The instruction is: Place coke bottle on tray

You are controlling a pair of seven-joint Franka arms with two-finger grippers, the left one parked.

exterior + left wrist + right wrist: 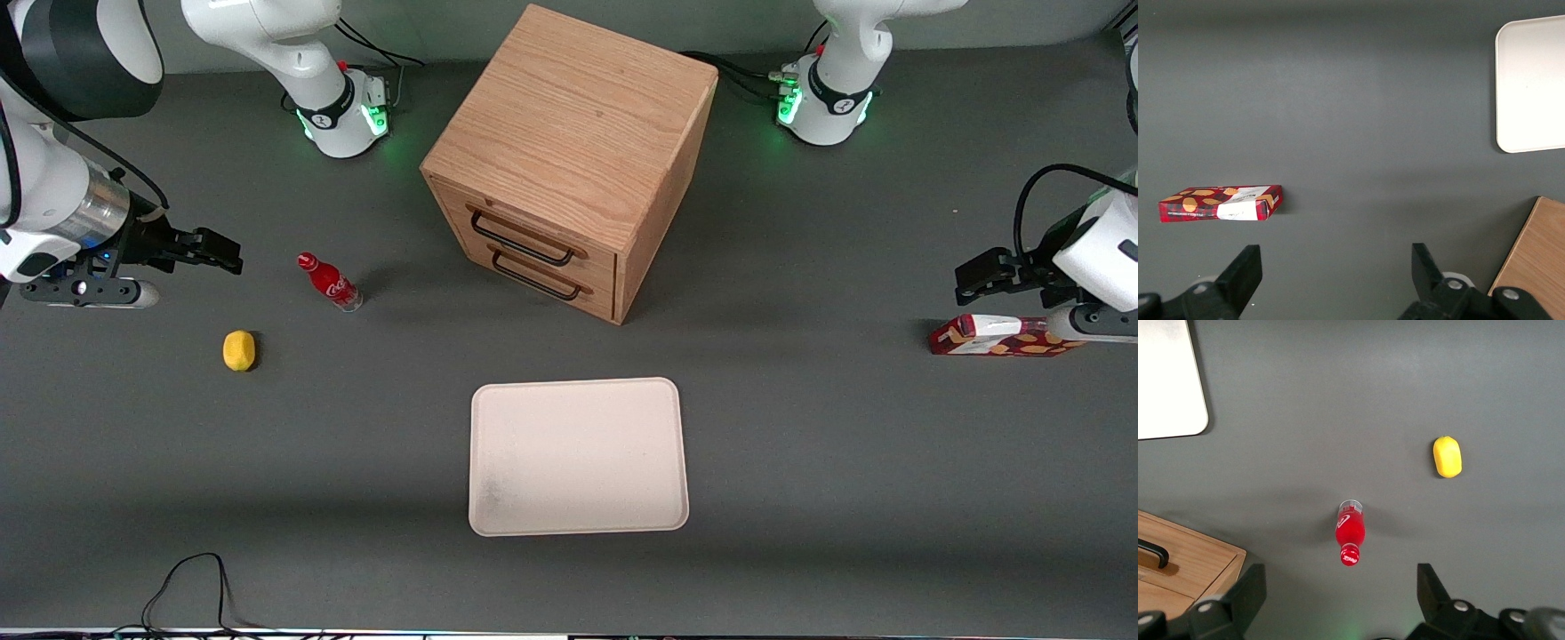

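The coke bottle (329,282) stands upright on the grey table, a slim bottle with a red cap, red label and clear base; it also shows in the right wrist view (1350,533). My right gripper (216,250) hovers above the table toward the working arm's end, apart from the bottle, its fingers spread wide and empty (1341,597). The cream-white tray (578,457) lies flat and bare, nearer the front camera than the wooden cabinet; a corner of the tray (1168,380) shows in the wrist view.
A wooden two-drawer cabinet (569,160) stands mid-table, drawers shut. A yellow lemon (238,349) lies nearer the front camera than the bottle. A red and orange patterned carton (1000,336) lies toward the parked arm's end.
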